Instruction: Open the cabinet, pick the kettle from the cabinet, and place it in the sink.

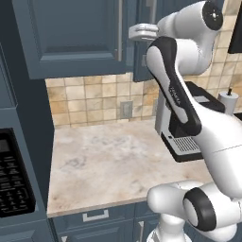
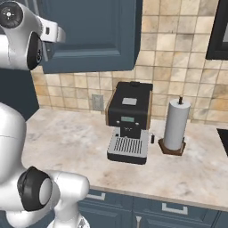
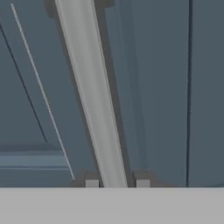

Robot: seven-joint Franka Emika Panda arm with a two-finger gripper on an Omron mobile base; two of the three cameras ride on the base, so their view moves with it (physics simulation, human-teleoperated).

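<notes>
Closed on the silver handle (image 3: 94, 109) of the cabinet (image 1: 71, 38), the tool (image 3: 117, 183) gripped the bar above the worktop (image 1: 108, 160) with the right door slightly ajar, so full opening, kettle retrieval and placement in the sink all remained outstanding.

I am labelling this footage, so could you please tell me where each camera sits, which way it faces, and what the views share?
Left base view: behind the arm's left, looking forward and down at the cabinet and counter; the white arm rises lower right.
Right base view: behind its right, facing the coffee machine and paper towel roll; the arm rises at left.
Hand view: on the hand, facing the cabinet handle, which runs between the gripper tips.
Shared: both base views show the cabinet, counter and coffee machine.
</notes>
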